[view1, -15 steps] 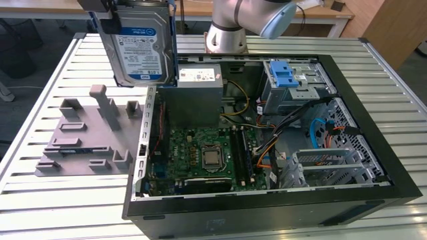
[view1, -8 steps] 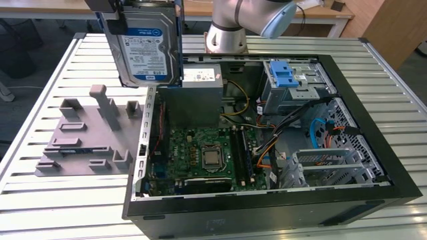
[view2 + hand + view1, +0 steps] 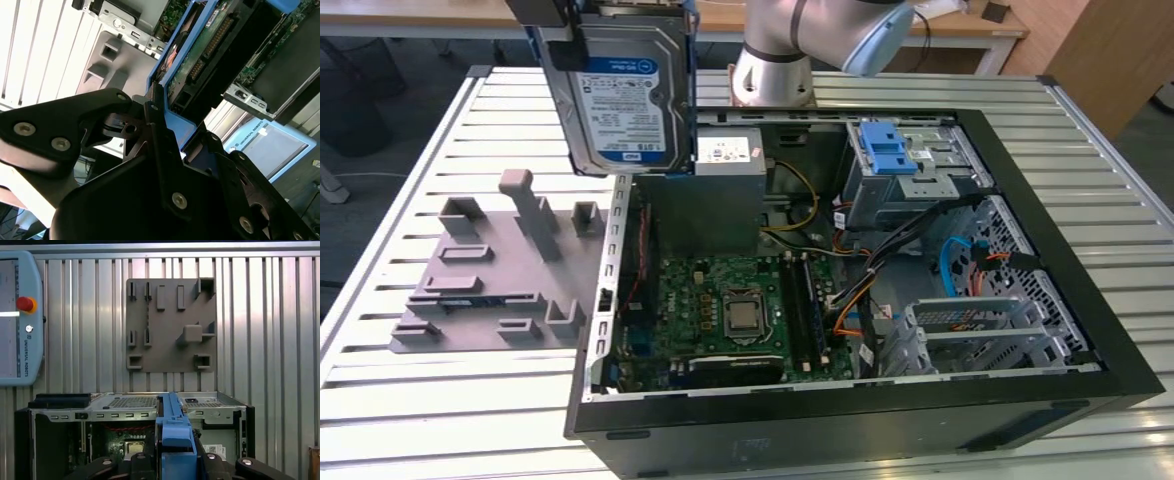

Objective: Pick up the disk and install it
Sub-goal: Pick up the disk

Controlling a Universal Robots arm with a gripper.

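Note:
The disk (image 3: 630, 95), a silver drive with a white and blue label and blue side rails, hangs upright in the air over the rear corner of the open computer case (image 3: 854, 435) on the exterior view's left. My gripper (image 3: 622, 28) is shut on its upper end. The second wrist view shows the black fingers (image 3: 150, 125) clamped on the blue rail, with the disk's green circuit board (image 3: 215, 40) beyond them. In the first wrist view the disk's blue rail (image 3: 172, 425) stands edge-on between the fingers (image 3: 107, 465), above the case.
A grey fixture plate (image 3: 480, 290) with raised blocks lies on the slatted metal table beside the case. Inside the case are a grey power supply box (image 3: 720, 190), a motherboard (image 3: 720, 310) and a drive bay with a blue latch (image 3: 894, 150). A teach pendant (image 3: 15, 320) lies on the table.

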